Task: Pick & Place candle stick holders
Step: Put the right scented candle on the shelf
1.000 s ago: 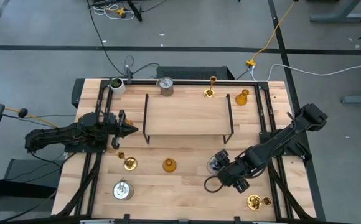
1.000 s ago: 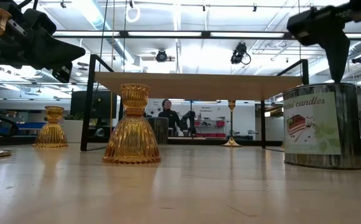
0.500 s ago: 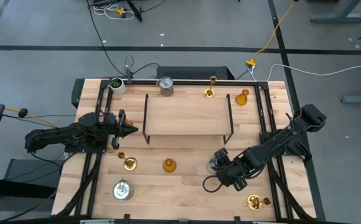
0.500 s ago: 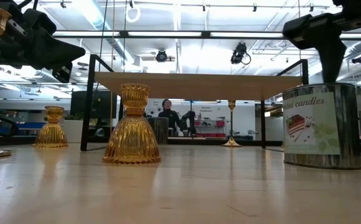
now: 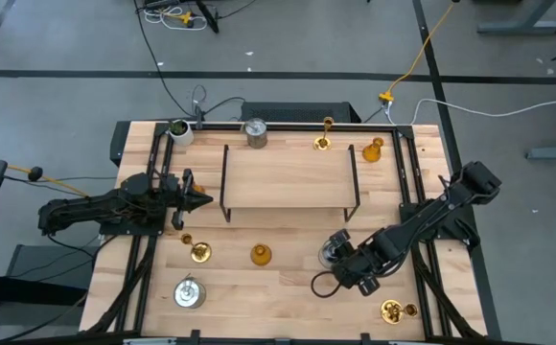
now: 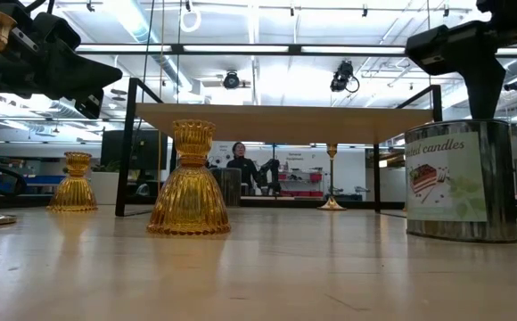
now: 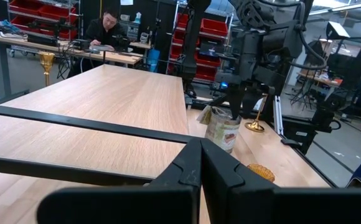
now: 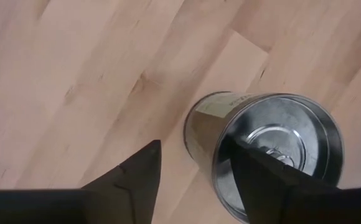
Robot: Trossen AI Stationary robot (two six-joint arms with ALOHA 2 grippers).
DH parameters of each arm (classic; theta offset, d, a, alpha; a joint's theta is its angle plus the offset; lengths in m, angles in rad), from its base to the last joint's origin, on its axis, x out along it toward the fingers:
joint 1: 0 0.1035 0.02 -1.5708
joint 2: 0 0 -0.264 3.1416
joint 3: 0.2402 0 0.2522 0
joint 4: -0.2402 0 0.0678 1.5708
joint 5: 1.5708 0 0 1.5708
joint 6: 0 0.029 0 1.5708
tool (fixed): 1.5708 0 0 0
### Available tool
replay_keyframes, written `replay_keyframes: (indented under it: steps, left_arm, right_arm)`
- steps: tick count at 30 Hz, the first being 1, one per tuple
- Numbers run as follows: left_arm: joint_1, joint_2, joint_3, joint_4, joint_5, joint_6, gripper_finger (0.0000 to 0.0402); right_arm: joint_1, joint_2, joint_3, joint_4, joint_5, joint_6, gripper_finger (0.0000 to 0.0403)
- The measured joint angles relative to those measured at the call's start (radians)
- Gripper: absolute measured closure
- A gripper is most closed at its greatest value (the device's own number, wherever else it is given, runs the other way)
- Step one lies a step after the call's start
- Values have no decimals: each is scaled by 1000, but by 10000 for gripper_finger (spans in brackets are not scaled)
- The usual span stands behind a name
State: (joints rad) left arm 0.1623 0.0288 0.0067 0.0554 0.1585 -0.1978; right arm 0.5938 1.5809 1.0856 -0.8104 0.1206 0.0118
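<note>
A silver-grey can-shaped holder (image 5: 334, 251) (image 6: 459, 178) (image 8: 264, 149) stands upright on the table, near and right of the wooden rack (image 5: 288, 177). My right gripper (image 5: 340, 257) (image 8: 196, 168) points steeply down over it, open. One finger (image 8: 255, 180) reaches inside the can and the other (image 8: 140, 180) stands outside its wall. My left gripper (image 5: 206, 199) (image 7: 200, 168) is shut and level beside the rack's left side, holding nothing. An amber holder (image 5: 260, 254) (image 6: 190, 183) and a brass holder (image 5: 199, 251) stand near the front. My right gripper straddles the can's wall near its rim (image 8: 215, 155) from above. A gap shows between the outer finger and the wall. I cannot tell whether the inner finger touches the rim. The can stands upright on the table.
At the back stand a silver can (image 5: 255, 131), a brass holder (image 5: 324, 142), an amber holder (image 5: 373, 150) and a whitish cup (image 5: 179, 130). Another silver can (image 5: 189, 292) stands front left and a brass holder (image 5: 391, 310) front right. Bare wood lies between the front holders.
In the low view my right gripper's finger has sunk a little: its tip, which stood just above the can's rim, is now behind it. The can has not moved.
</note>
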Motion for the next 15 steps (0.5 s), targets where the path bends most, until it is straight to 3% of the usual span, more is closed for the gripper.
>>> replay_keyframes:
  steps: [15]
  left_arm:
    - [0, 0, 0, 0, 0, 0, 394]
  right_arm:
    - [0, 10, 1, 3, 53, 6, 249]
